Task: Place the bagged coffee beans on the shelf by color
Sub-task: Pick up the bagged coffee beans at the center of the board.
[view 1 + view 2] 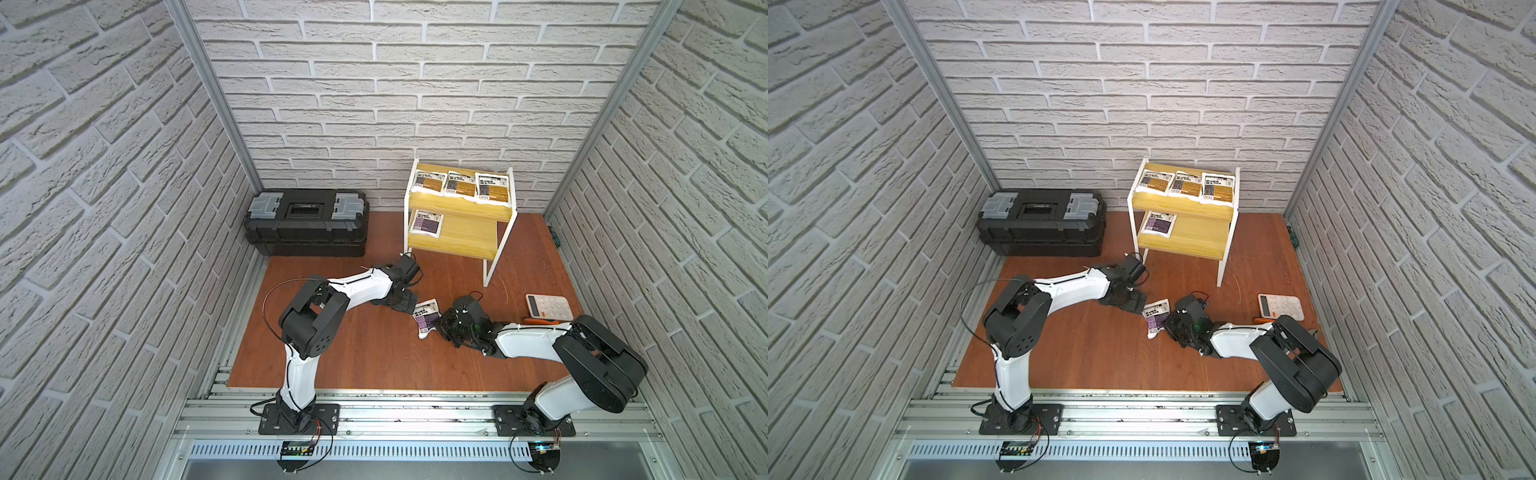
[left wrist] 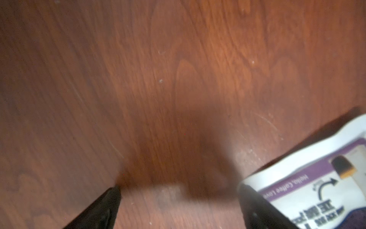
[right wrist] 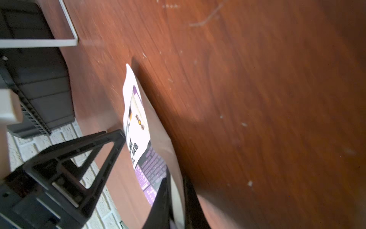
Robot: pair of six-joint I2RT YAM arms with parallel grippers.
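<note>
The right gripper (image 3: 175,180) pinches the purple pouch (image 1: 427,316) by its edge, fingers nearly together, from its 4 o'clock (the pouch stands tilted on the tabletop (image 1: 374,353)). The left gripper (image 2: 181,188), at the pouch's 10 o'clock, gapes wide and empty, with the pouch outside its gap, against one fingertip. Beyond, at 1 o'clock, the shelf (image 1: 465,241) holds three yellow pouches (image 1: 459,184) above and a second purple pouch (image 1: 424,223) below.

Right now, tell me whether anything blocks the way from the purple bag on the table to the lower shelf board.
Nothing visible does. The right gripper pinches the purple bag; bare table lies between it and the free part of the lower board. The open left gripper sits beside the bag, off that line.
</note>
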